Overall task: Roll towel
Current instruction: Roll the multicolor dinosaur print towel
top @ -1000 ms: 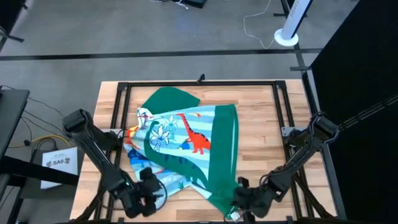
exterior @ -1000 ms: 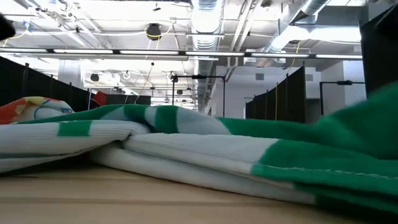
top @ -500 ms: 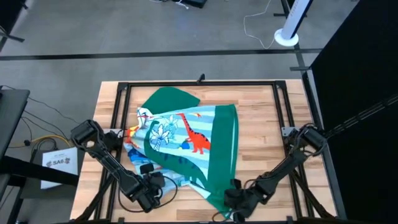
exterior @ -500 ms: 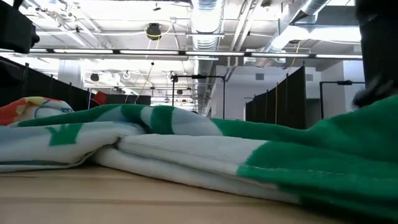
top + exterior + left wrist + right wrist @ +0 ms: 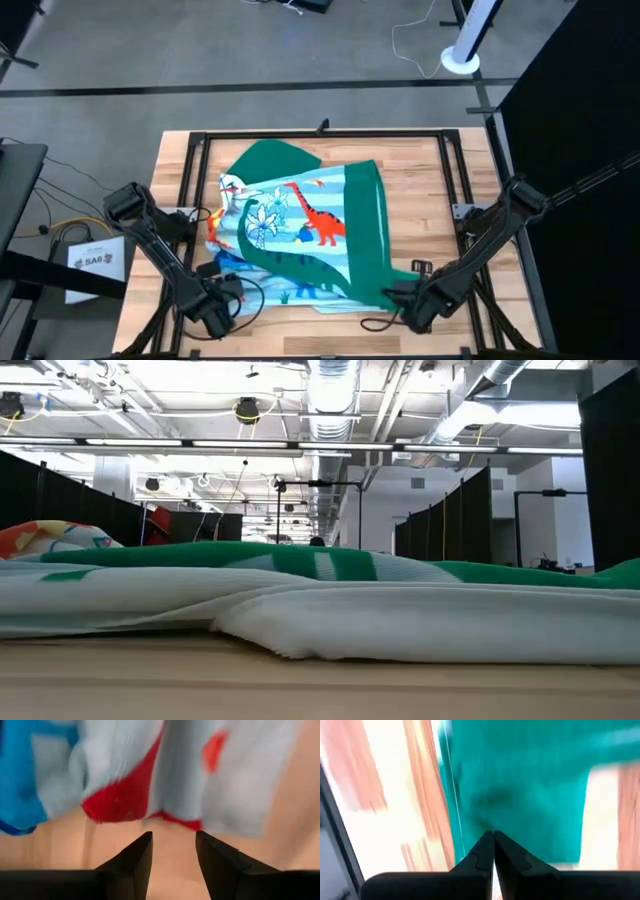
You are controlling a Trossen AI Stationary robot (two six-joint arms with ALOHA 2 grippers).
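The towel [image 5: 300, 235] lies crumpled in folds across the middle of the wooden table [image 5: 420, 210], printed side up, with a green band running along its right edge to the near edge. Nearest, at the table's front, the left claw [image 5: 222, 300] sits just beside the towel's near left corner; in the left wrist view its fingers [image 5: 135, 857] are spread, with the towel's red-and-white edge [image 5: 125, 795] just ahead of them and nothing between them. The right claw [image 5: 405, 297] sits at the near right corner of the green band; in the right wrist view its tips [image 5: 493, 840] are pressed together against green cloth [image 5: 520, 785]. Farther back, a green flap [image 5: 275, 158] reaches toward the table's far edge.
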